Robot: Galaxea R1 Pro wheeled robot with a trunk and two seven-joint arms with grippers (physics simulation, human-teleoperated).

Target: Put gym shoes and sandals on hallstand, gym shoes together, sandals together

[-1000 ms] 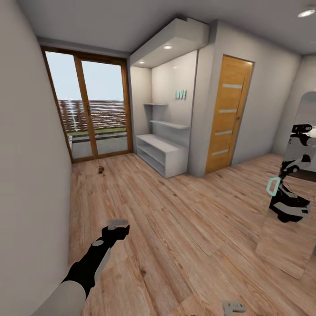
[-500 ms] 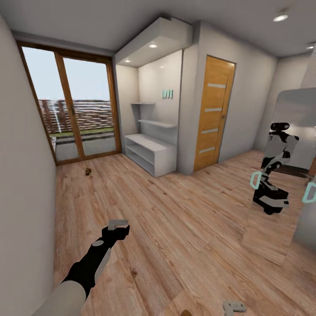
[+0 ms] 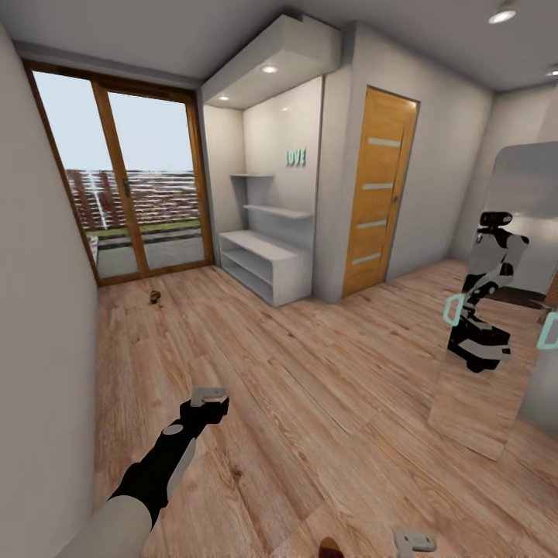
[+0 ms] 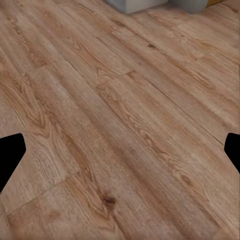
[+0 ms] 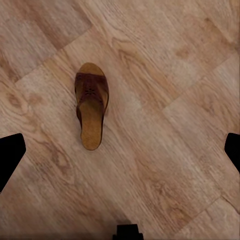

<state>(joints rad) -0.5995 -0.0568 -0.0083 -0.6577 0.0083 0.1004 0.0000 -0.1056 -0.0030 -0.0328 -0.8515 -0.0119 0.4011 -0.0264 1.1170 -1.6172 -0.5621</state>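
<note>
A dark brown sandal (image 5: 91, 106) with a tan insole lies flat on the wood floor (image 5: 165, 165), under my open right gripper (image 5: 120, 152) and apart from its fingers. In the head view its tip (image 3: 331, 549) peeks in at the bottom edge, next to the right gripper (image 3: 413, 540). My left gripper (image 3: 210, 397) hangs open over bare planks, nothing between its fingers (image 4: 10, 155). The pale grey hallstand (image 3: 267, 267) stands far ahead in an alcove, its shelves bare. The gym shoes are out of view.
A small dark brown thing (image 3: 155, 297) lies on the floor near the glass door (image 3: 124, 194), too far to identify. A wooden door (image 3: 377, 194) is right of the alcove. A tall mirror (image 3: 496, 310) at the right reflects the robot. A wall runs along the left.
The camera has turned right and tilted slightly down, so the room shifted left and the sandal's tip entered at the bottom edge. Both arms hold the same pose in the view.
</note>
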